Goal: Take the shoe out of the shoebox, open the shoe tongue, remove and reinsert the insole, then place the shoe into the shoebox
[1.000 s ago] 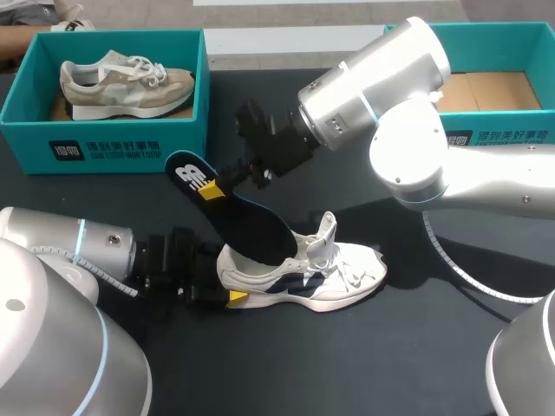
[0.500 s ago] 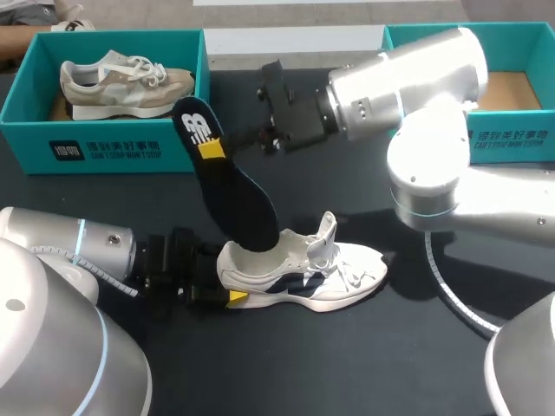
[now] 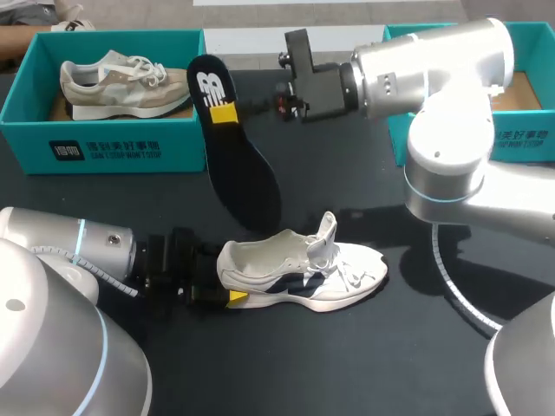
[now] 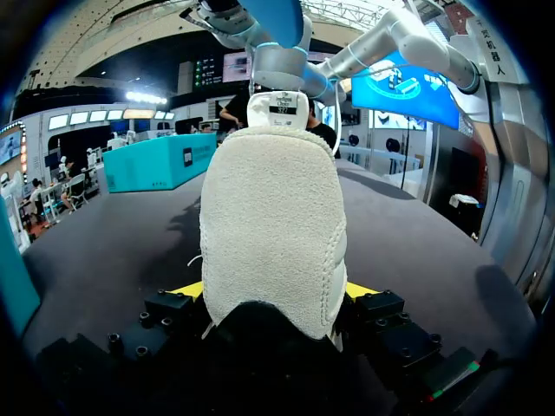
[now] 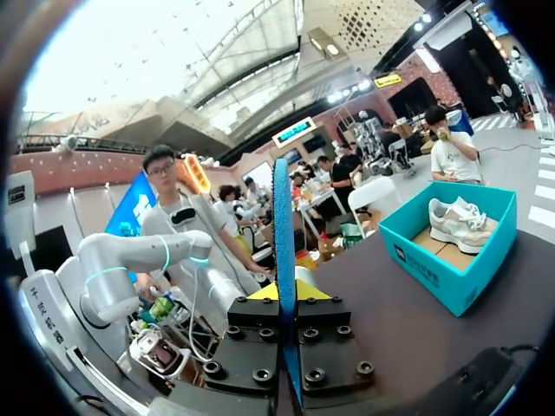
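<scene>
Dark and matte, the surface carried a white sneaker standing on its sole, outside either box. Its tongue was pulled up and the mouth of the shoe lay open. The left claw was clenched on the sneaker's heel, with 1 yellow tip on each side of the fleecy collar. The right claw pinched the heel end of the dark insole. It held the insole in the air, slanting down toward the sneaker, with the toe end just above the opening and apparently clear of it.

By my reckoning, 3 steps were done: the shoe was out, the tongue was open and the insole was removed. 2 steps remained, sliding the insole back in and returning the sneaker to a box. The teal shoebox at the right showed only a bare cardboard floor and seemed the likely place for it. A second teal shoebox at the left already held a beige sneaker.
</scene>
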`<state>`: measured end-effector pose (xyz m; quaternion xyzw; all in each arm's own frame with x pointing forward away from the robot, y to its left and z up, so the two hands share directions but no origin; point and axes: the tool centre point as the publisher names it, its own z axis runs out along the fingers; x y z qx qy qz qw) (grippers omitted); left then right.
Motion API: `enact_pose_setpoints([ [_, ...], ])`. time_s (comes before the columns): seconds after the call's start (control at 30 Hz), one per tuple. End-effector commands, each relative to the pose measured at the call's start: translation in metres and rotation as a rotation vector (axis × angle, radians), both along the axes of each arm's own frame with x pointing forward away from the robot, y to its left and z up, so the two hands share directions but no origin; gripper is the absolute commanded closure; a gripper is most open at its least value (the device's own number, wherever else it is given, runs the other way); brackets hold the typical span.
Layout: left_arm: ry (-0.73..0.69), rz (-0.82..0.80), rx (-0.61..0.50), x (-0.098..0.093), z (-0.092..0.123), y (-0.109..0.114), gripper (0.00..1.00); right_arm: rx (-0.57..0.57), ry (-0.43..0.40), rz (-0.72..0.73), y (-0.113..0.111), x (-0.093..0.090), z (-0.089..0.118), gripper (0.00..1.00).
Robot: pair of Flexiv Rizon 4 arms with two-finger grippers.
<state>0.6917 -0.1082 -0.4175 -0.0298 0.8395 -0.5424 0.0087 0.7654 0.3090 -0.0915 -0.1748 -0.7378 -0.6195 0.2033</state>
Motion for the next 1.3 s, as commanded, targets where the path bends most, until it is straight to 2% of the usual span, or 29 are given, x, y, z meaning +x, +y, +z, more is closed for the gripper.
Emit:
enact_pose_setpoints([
  [0.03, 0.000, 0.000, 0.001, -0.001, -0.007, -0.003, 1.00, -0.083, 0.001, 0.028, -0.012, 0.001, 0.023, 1.00],
  [0.23, 0.000, 0.000, 0.001, -0.001, -0.007, -0.003, 1.00, -0.118, 0.000, -0.010, -0.026, -0.003, 0.037, 1.00],
  [0.8, 0.000, 0.000, 0.001, -0.001, -0.007, -0.003, 1.00, -0.118, 0.000, -0.010, -0.026, -0.003, 0.037, 1.00],
  [0.9, 0.000, 0.000, 0.001, -0.001, -0.007, -0.003, 1.00, -0.117, 0.059, -0.072, -0.036, 0.000, 0.034, 1.00],
  [1.13, 0.000, 0.000, 0.001, -0.001, -0.007, -0.003, 1.00, -0.140, 0.091, -0.118, -0.066, -0.008, 0.048, 1.00],
  [1.3, 0.000, 0.000, 0.001, -0.001, -0.007, -0.003, 1.00, -0.096, 0.146, -0.124, -0.073, -0.019, 0.050, 1.00],
])
